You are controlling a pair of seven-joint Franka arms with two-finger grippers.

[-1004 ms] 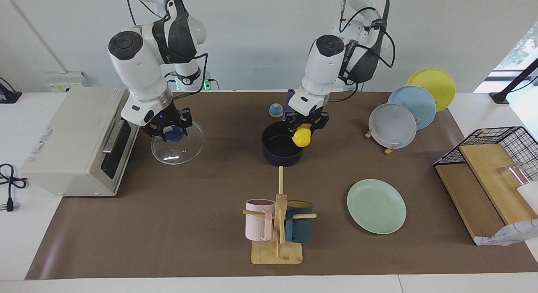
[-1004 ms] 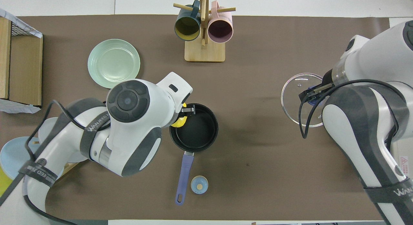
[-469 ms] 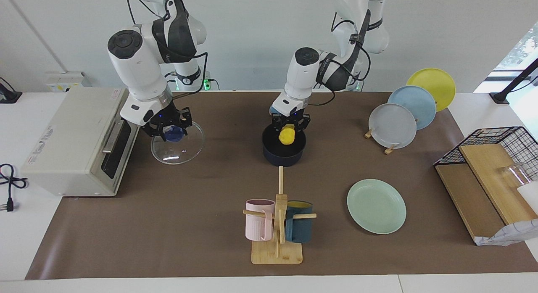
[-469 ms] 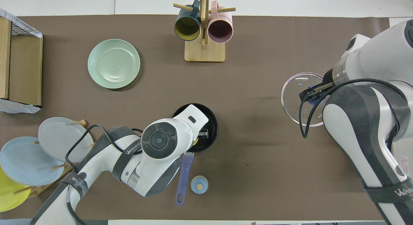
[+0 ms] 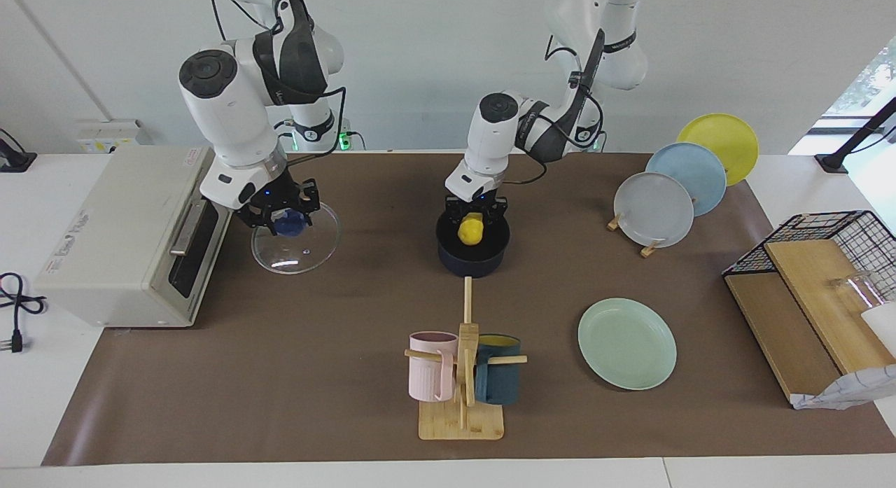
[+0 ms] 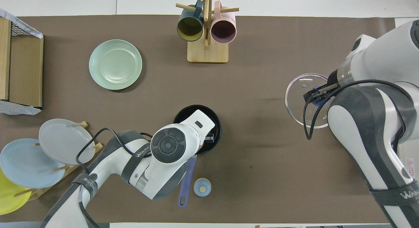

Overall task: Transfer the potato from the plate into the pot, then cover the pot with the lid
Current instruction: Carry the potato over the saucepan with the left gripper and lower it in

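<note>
Potato: glossy yellow plastic lump (image 5: 470, 229), light, slippery; left gripper (image 5: 475, 215) clenched across its middle, over dark navy saucepan (image 5: 473, 253).
Lid: clear glass, fragile; right gripper (image 5: 279, 217) clenched on blue knob (image 5: 288, 225).

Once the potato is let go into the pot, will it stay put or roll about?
The potato, held by the left gripper over the pot, looks glossy and rounded, so it will probably roll a little. Its lumpy oval shape should stop it soon, and the pot's wall should contain it. It seems light, so a bounce is possible.
</note>
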